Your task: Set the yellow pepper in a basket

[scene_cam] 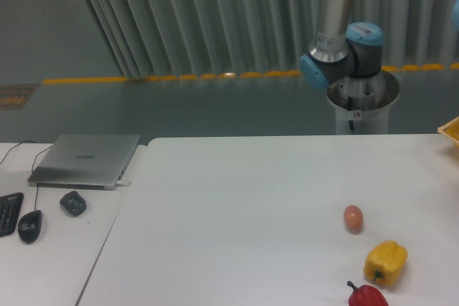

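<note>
I'm looking at a white counter [237,198] in front of a ribbed grey wall. The yellow pepper [385,263] sits near the right front corner, just beside the red pepper [366,296] at the near edge, with the egg [353,218] a little farther back. The arm [338,34] rises behind the far edge; its tool is out of my view. A yellow edge [450,130] shows far right, a laptop [86,160] far left.
</note>
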Robot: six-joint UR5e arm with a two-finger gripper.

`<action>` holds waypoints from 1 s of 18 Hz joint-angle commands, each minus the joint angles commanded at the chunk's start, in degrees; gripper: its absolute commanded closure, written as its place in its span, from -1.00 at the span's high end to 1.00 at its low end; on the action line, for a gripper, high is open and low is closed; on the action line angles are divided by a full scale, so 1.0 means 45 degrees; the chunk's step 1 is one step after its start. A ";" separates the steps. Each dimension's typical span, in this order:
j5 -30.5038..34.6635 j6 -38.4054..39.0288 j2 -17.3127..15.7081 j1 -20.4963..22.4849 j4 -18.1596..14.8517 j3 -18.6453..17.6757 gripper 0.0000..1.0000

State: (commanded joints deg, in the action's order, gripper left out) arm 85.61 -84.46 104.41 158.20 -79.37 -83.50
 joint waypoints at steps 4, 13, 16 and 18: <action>-0.0019 0.0116 -0.0039 0.0000 0.0039 -0.0195 1.00; -0.0973 0.2575 0.0059 -0.0898 0.1697 -0.1092 1.00; -0.1873 0.3531 0.0000 -0.0840 0.1797 -0.1113 1.00; -0.1973 0.3749 0.0000 -0.0918 0.1778 -0.1133 1.00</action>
State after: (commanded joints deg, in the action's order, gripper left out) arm 76.73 -67.59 104.41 154.07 -71.37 -88.59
